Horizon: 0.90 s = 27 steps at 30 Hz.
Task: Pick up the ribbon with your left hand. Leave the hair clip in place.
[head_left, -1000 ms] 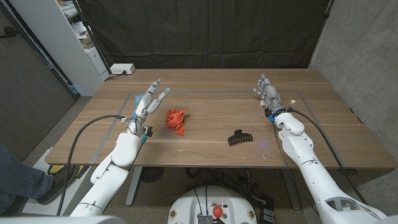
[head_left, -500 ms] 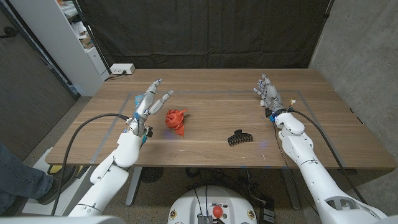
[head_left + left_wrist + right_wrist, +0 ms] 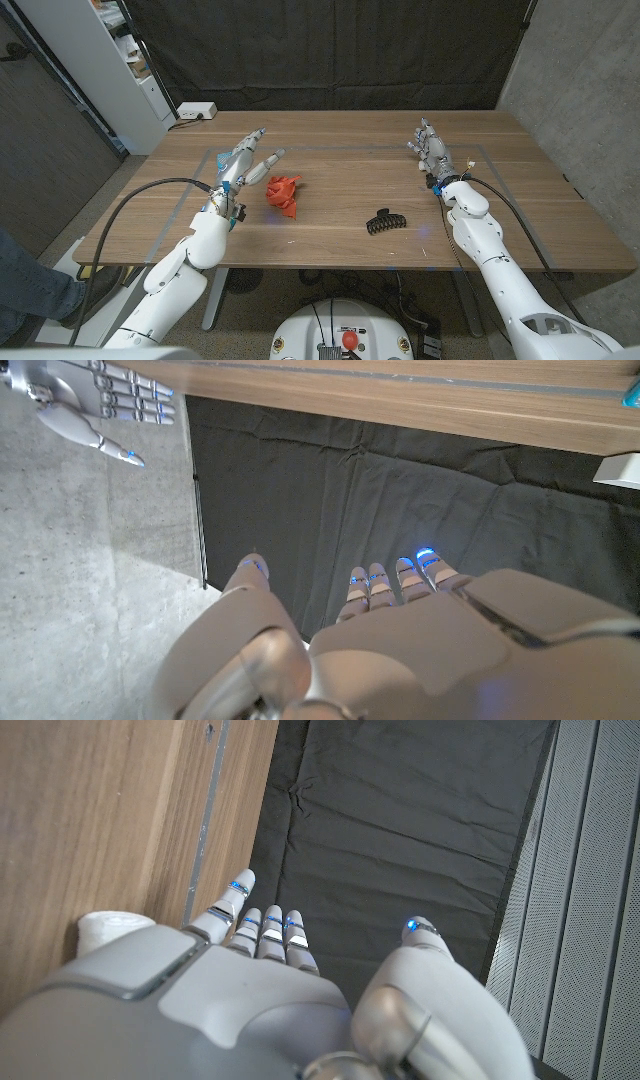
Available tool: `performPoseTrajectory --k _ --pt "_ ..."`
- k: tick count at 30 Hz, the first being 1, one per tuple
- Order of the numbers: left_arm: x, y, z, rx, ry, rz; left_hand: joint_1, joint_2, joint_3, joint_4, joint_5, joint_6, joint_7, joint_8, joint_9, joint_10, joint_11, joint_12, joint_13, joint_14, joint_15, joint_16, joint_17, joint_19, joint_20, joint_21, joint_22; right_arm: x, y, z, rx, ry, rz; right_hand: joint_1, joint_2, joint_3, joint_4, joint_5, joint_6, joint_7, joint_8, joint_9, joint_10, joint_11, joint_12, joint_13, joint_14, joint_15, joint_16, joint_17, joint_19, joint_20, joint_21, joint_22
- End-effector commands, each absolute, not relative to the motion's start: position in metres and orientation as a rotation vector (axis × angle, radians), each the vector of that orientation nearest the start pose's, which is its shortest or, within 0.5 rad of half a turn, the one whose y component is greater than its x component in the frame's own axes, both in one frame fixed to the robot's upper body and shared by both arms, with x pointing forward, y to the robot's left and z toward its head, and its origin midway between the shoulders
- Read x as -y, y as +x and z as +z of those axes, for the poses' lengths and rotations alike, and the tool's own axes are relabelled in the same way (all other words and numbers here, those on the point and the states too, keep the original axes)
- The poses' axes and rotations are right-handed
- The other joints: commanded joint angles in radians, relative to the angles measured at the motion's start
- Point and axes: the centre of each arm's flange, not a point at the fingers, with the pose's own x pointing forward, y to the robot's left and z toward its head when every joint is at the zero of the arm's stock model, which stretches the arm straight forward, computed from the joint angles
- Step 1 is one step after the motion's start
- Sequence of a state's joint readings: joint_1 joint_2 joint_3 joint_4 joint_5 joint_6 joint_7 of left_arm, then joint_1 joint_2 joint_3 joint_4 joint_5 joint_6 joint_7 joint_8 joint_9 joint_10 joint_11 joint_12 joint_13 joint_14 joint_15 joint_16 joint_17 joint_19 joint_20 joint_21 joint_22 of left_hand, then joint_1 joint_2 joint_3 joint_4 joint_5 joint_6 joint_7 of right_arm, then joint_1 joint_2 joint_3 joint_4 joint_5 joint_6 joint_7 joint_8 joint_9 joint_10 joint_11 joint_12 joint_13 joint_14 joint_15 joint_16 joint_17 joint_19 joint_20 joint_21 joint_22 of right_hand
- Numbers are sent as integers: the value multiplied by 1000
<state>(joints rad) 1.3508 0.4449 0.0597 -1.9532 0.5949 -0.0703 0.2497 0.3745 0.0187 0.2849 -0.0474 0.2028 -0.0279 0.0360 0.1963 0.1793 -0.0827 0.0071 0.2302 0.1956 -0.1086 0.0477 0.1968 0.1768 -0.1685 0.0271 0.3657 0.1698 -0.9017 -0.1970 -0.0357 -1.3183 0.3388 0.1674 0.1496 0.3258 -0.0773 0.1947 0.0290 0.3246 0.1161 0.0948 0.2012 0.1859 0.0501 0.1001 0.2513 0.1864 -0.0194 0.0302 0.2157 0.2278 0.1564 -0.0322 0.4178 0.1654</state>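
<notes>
Left hand [image 3: 243, 163] has crept a bit closer to the ribbon [image 3: 283, 192] over the last second, fingers still spread wide, holding nothing yet. The red ribbon sits crumpled on the surface [image 3: 330, 235] just beside it. Hair clip [image 3: 384, 221] lies well apart, so it shouldn't get bumped. Right hand [image 3: 431, 148] waits open, out of the way

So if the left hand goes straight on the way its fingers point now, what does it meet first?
Probably nothing: the left hand points toward the table's far edge, and the ribbon lies off to its side. Depth is hard to judge.
</notes>
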Motion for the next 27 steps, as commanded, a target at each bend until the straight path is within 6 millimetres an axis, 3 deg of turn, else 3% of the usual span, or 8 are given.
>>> performPoseTrajectory --k 1,11,16,22,25,27 --pt "-268 495 -45 741 1067 300 15 4 4 -10 -4 11 4 5 1 5 7 -1 0 7 2 6 4 -103 10 -6 6 284 658 -34 591 109 148 2 11 3 -2 5 10 -4 5 4 6 1 -4 3 6 6 5 -1 6 0 -4 1" --pt "-266 486 -42 715 1142 346 25 -4 4 -25 -6 24 3 7 2 41 17 10 1 29 11 9 4 -85 20 -12 6 282 659 -31 591 107 153 2 12 2 -3 5 12 -4 5 4 8 2 -6 3 9 7 5 -2 9 2 -8 2" --pt "-263 483 -41 703 1188 373 35 -11 5 -39 -6 41 0 10 2 72 21 20 3 53 21 14 4 -65 38 -14 6 282 658 -29 595 103 152 2 12 2 -3 5 12 -4 4 4 9 2 -7 3 9 7 5 -2 10 3 -10 2" --pt "-261 479 -41 694 1227 407 48 -24 3 -57 -5 78 -6 18 3 109 29 30 5 91 28 21 6 -22 85 -13 7 282 658 -29 596 104 152 2 13 1 -4 5 13 -5 4 4 9 1 -9 3 10 7 5 -2 11 4 -12 2" --pt "-260 476 -42 698 1240 433 49 -42 -4 -67 -4 103 -11 20 4 135 37 36 8 107 31 20 7 16 139 -10 9 282 657 -28 598 104 151 2 13 1 -4 5 14 -5 5 4 11 1 -10 3 12 6 6 -3 12 4 -14 2" --pt "-259 475 -42 693 1247 446 49 -49 -7 -71 -2 122 -14 24 4 150 38 41 9 122 32 23 8 30 152 -10 10 282 657 -28 598 104 153 3 13 1 -4 5 16 -7 5 4 12 1 -10 3 12 6 6 -3 12 4 -15 2"
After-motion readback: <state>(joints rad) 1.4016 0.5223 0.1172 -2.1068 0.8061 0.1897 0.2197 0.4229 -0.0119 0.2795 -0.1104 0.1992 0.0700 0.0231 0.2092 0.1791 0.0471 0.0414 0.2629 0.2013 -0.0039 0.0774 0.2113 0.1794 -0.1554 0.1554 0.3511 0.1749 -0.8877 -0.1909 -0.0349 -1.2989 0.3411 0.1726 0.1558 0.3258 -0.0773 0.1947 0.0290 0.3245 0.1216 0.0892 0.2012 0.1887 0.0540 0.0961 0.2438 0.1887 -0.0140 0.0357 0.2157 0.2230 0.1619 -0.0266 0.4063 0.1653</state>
